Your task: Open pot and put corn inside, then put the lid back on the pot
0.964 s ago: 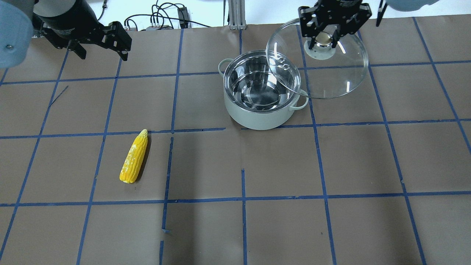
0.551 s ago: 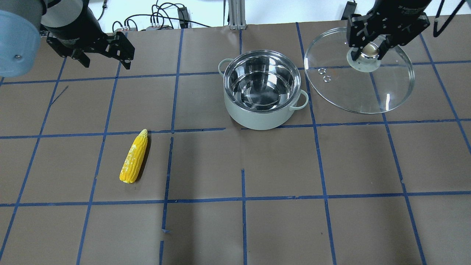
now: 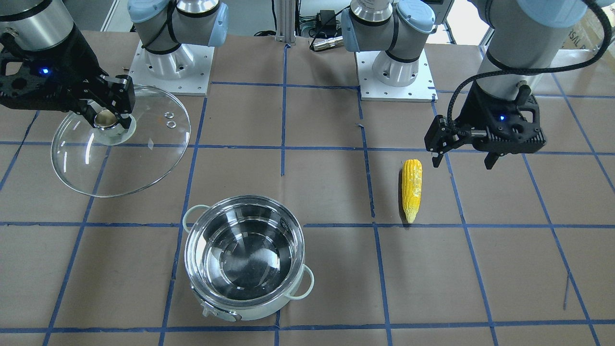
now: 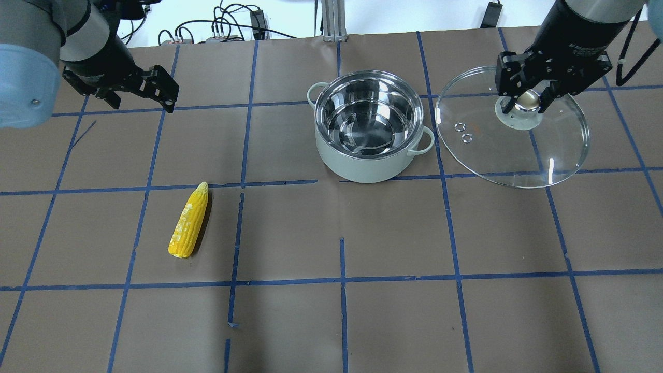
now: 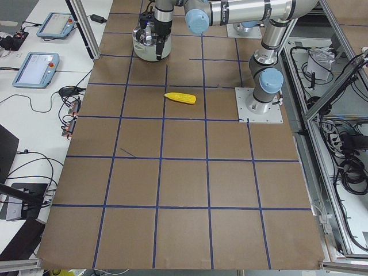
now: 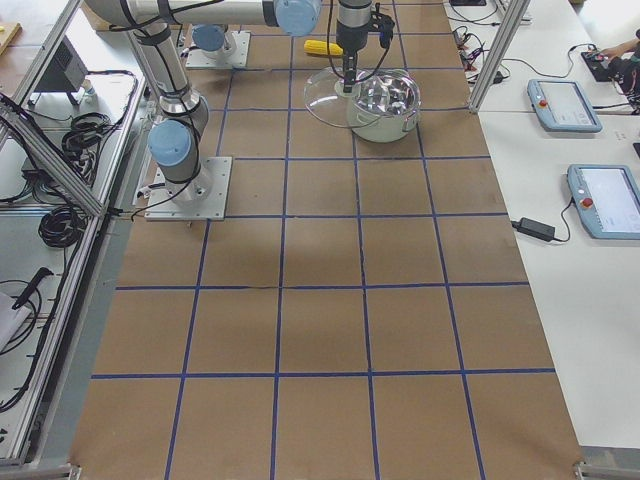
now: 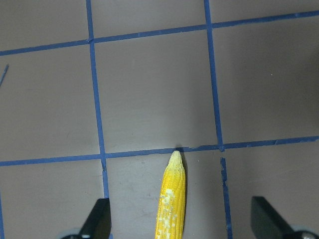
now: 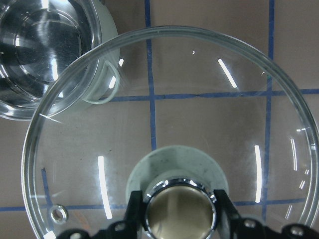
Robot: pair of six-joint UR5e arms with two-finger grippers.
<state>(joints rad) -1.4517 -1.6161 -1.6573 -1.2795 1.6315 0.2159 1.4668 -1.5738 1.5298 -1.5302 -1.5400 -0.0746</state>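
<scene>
The pot (image 4: 362, 168) stands open and empty at the table's middle back; it also shows in the front view (image 3: 269, 307). My right gripper (image 4: 527, 101) is shut on the beige knob of the glass lid (image 4: 513, 150) and holds the lid to the pot's right, clear of the rim. In the right wrist view the lid (image 8: 189, 99) overlaps the pot's handle. The corn (image 4: 189, 221) lies on the table at the front left. My left gripper (image 4: 144, 103) is open and empty, above and behind the corn. In the left wrist view, the corn's body (image 7: 172, 199) lies between the fingers (image 7: 99, 219).
Brown paper with blue tape lines covers the table (image 4: 342, 311). Cables (image 4: 228, 26) and a metal post (image 4: 331, 20) lie along the back edge. The arm bases (image 3: 394, 72) stand on plates at the robot's side.
My right gripper has carried the lid from over the pot's rim to the right and a little toward my side. My left gripper has shifted slightly down, still open.
</scene>
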